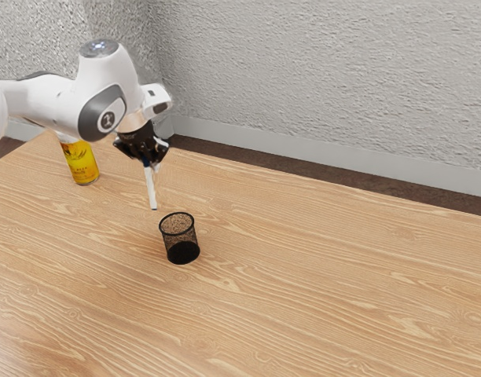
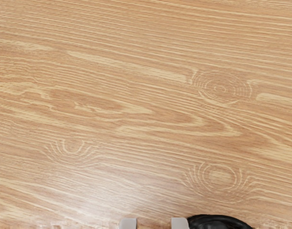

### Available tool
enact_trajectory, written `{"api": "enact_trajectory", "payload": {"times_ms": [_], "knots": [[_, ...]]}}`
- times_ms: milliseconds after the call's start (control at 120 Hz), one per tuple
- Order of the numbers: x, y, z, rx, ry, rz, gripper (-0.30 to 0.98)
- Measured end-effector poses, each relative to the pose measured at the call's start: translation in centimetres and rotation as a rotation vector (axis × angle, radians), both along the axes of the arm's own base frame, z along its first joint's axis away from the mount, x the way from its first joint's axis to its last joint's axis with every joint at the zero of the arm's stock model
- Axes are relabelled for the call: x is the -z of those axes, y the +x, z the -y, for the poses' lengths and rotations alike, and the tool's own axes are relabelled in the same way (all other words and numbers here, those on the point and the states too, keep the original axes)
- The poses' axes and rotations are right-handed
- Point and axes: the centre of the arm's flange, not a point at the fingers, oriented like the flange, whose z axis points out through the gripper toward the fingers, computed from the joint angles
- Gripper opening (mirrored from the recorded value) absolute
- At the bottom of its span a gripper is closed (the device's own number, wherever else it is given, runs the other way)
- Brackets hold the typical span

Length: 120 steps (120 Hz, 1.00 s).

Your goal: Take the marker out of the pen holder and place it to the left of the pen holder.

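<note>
A plain indoor room is showing, but I am not telling home from office. Bumpy gray walls [image 1: 327, 71] and a pale baseboard [image 1: 343, 156] are standing past the claw [image 1: 152, 163], and a wooden table [image 1: 343, 290] is sitting under it.

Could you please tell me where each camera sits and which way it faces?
Exterior view: beside the arm, looking down across the table toward the wall; it shows the arm and tool with the marker.
Wrist view: on the hand, facing down at the tabletop; two pale fingertips show at its lower edge.
Both share the table and pen holder.
</note>
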Motion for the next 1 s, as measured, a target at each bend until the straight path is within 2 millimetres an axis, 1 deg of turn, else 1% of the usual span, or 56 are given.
{"api": "enact_trajectory", "payload": {"times_ms": [150, 233, 375, 558, 733, 867, 933, 1000], "knots": [[1.4, -1.4, -4.0, -0.082, 0.025, -0.102, -0.06], [2.6, -2.1, -5.3, -0.114, 0.039, -0.166, -0.06], [6.5, -2.7, -7.4, -0.170, 0.056, -0.302, -0.06], [11.4, -3.8, -9.4, -0.237, 0.063, -0.465, -0.06], [14.8, -4.6, -10.1, -0.269, 0.064, -0.565, -0.06], [16.5, -5.0, -10.4, -0.284, 0.065, -0.608, -0.06], [16.7, -5.0, -10.4, -0.289, 0.061, -0.613, 0.00], [16.8, -5.1, -10.4, -0.294, 0.052, -0.612, 0.10]]}}
